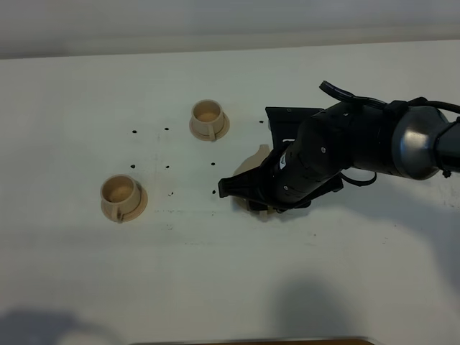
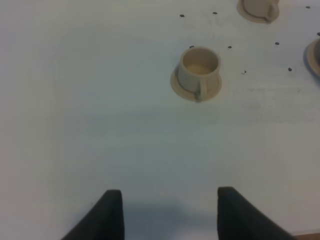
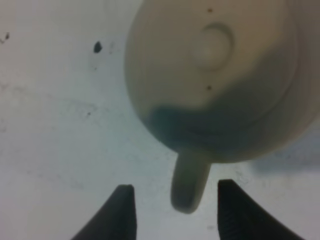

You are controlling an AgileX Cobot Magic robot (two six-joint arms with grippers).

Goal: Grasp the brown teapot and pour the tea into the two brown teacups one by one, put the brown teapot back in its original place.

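The brown teapot [image 3: 220, 75] fills the right wrist view from above, lid knob up, with its loop handle [image 3: 189, 185] pointing between my right gripper's open fingers. The right gripper [image 3: 175, 210] is open and does not touch the handle. In the exterior high view the right arm covers most of the teapot [image 1: 254, 161]. Two brown teacups on small saucers stand to its left, one far [image 1: 209, 118] and one near [image 1: 122, 198]. The left gripper [image 2: 170, 210] is open and empty, well short of the near teacup [image 2: 199, 70]. The teapot's wide saucer is hidden.
The white table [image 1: 86, 86] bears several small black dots [image 1: 167, 167] between the cups and the teapot. The far cup shows at the edge of the left wrist view [image 2: 257, 7]. The left arm is out of the exterior high view.
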